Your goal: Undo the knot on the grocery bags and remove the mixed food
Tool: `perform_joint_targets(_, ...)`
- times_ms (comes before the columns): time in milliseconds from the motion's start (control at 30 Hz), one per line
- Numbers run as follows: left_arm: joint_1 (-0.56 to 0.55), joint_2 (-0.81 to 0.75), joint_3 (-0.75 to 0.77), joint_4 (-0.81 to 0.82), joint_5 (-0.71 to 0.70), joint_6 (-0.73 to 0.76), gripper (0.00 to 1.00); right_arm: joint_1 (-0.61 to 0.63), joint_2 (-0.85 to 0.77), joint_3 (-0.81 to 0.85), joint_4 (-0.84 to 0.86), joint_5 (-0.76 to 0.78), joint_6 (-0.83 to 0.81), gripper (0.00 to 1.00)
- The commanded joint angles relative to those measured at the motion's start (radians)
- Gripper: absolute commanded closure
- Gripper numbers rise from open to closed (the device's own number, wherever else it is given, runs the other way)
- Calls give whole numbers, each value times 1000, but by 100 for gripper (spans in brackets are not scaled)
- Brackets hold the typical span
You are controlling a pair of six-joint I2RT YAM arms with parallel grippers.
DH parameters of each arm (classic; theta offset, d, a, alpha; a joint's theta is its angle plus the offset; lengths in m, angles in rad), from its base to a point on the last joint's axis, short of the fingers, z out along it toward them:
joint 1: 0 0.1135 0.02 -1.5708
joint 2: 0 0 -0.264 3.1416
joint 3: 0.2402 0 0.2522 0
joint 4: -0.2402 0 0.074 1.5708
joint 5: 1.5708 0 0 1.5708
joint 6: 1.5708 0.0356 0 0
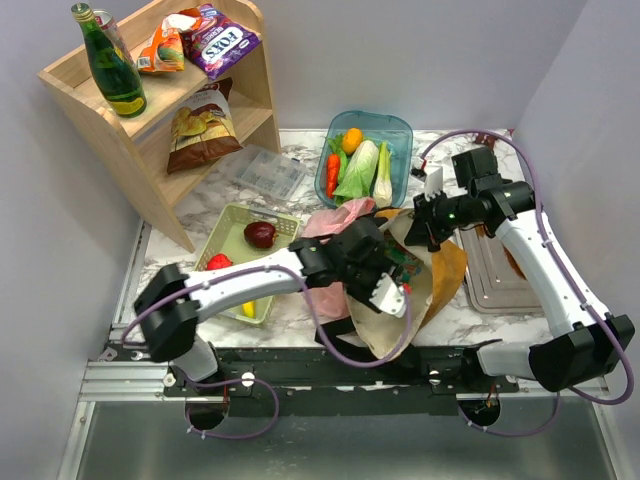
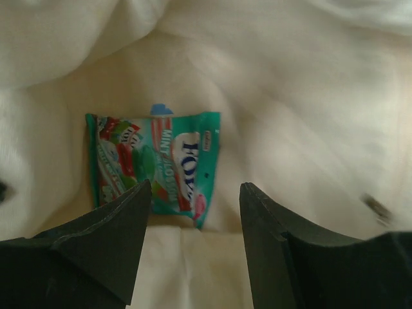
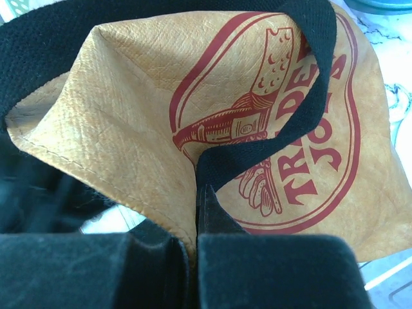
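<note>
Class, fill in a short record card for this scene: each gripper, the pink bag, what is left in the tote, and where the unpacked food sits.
Left gripper: open, inside the tote
Right gripper: shut on the tote's tan rim
Left in tote: a teal packet, just ahead of the left jaws
Pink bag: lying beside the tote
Unpacked food: vegetables in the blue tub; red fruit in the green basket

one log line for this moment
left jaws: open, inside tote, teal packet just ahead | right jaws: shut on tote rim
</note>
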Motion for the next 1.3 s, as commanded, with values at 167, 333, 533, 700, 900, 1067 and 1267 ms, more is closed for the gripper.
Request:
perform_joint_targets(167,-6,347,134,153,-265,25,33,-5,-23,-55,9,7,-8,99)
perform_joint_targets(333,-7,484,194,130,-344,43,24,-6,-33,-67,4,15,-8,99)
perform_joint_targets(533,22,596,278,136,-433,0,38,-5,-33,-64,3,14,-1,99)
perform_joint_targets(700,26,603,289,60,-418,19,77,-5,-32,-68,0,22,-5,99)
perform_joint_targets(900,34,439,262,-5,-282,-60,100,-5,-25,-63,3,35,-11,99)
perform_joint_targets(1067,37,260,284,-156,-72,-139,100,-5,-18,-45,11,40,-14,99)
perform_joint_targets(1267,40,149,321,-398,104,-104,100,-5,-5,-41,25,46,-20,99)
